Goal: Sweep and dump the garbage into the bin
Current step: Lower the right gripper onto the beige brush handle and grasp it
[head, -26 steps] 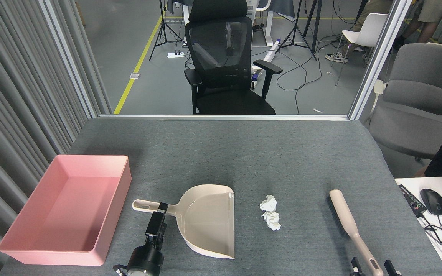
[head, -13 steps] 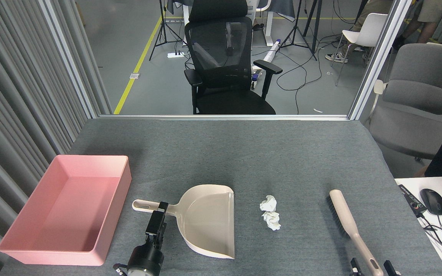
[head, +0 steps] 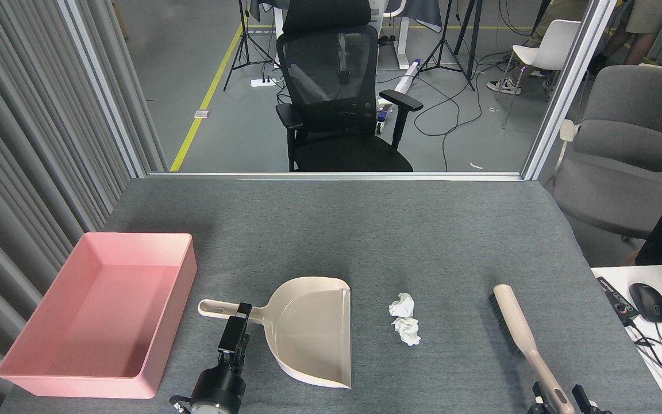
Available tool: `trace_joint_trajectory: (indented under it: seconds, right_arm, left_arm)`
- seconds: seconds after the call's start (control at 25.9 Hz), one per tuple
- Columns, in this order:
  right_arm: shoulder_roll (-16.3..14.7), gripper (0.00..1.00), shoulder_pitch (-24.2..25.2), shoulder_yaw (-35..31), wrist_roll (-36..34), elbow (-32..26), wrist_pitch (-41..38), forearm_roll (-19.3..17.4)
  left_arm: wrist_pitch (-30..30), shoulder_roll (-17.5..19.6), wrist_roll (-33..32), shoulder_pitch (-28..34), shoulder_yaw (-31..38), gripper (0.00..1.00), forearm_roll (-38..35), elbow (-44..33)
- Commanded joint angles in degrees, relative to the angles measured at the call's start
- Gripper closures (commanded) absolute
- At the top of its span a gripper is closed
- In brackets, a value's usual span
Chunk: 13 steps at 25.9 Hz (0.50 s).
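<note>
Garbage (head: pixel 404 319) lies at ten o'clock from my right hand (head: pixel 555 401), whose released fingers straddle the brush (head: pixel 523 336) handle; my left hand (head: pixel 242 320) seemingly grips the dustpan (head: pixel 314 330) handle.

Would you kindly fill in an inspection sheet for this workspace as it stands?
Surface: grey felt table, flat.
Job's things: garbage, two white wads touching, between dustpan and brush; pink bin at left, empty.
Clutter: nothing seen on the felt.
Grippers: left pincer at the dustpan handle, grip unclear; right pincer open, fingers either side of the brush handle's end.
Cables: mouse lead on the side desk; loose cables on the floor beyond.
Surroundings: black chair, grey chair, a person's legs far right.
</note>
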Motion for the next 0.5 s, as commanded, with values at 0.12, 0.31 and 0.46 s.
trace_joint_trajectory:
  seconds: [0.12,0.31,0.46]
  right_arm:
    - [0.1,0.32,0.0,0.0,0.0,-0.1,-0.1,0.0]
    - [0.1,0.41,0.2,0.0,0.0,-0.1,-0.1,0.1]
    - [0.1,0.47,0.2,0.0,-0.1,-0.2,-0.1,0.1]
  left_arm:
    - [0.0,-0.2,0.0,0.0,0.1,0.00,0.0,-0.1]
    - [0.0,-0.4,0.0,0.0,0.1,0.00,0.0,-0.1]
    - [0.0,-0.4,0.0,0.0,0.1,0.00,0.0,0.0]
